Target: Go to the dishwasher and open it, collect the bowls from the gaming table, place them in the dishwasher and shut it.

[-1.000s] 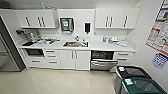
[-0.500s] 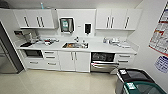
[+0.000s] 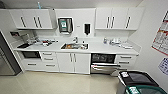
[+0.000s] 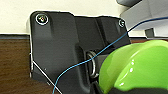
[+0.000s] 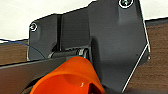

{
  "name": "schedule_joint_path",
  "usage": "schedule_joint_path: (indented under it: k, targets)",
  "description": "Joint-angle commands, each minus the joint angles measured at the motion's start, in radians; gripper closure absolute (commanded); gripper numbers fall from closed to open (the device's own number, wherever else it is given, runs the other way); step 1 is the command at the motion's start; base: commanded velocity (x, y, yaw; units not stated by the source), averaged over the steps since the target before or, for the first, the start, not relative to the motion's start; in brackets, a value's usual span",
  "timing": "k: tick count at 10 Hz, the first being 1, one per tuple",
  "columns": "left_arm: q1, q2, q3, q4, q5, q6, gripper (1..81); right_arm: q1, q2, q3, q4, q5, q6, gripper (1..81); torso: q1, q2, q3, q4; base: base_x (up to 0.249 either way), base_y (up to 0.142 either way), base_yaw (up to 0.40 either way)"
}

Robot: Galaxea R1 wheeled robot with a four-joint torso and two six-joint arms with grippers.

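Bowls ride at both wrists: you have a green bowl (image 4: 135,67) hard against the left pincer and an orange bowl (image 5: 72,77) against the right, though whether either pincer is clamped I cannot tell. Ahead, well apart from both, the dishwasher (image 3: 103,63) stands with its door dropped. Drive roughly and, if a grip is loose, a bowl could slip.

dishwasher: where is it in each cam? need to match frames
Head view: dishwasher low, right of centre, under the counter beside the sink cabinet, door partly open.
Left wrist view: a green bowl up close instead.
Right wrist view: an orange bowl up close instead.
Shared landmark: brown wood panel under a pale wall, in both wrist views.
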Motion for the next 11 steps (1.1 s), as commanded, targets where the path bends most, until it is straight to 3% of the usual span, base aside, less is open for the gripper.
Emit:
schedule_joint_path:
  k: [1,11]
  targets:
    - [-0.039,-0.036,-0.012,-0.001,0.039,0.002,81.1,0.029,0.023,0.018,-0.01,-0.042,-0.003,81.1,0.0,0.0,0.0,0.0,0.133,0.0,0.0]
    - [-0.039,-0.037,-0.012,-0.001,0.039,0.001,81.1,0.03,0.024,0.02,-0.01,-0.042,-0.003,81.1,0.0,0.0,0.0,0.0,0.133,0.0,0.0]
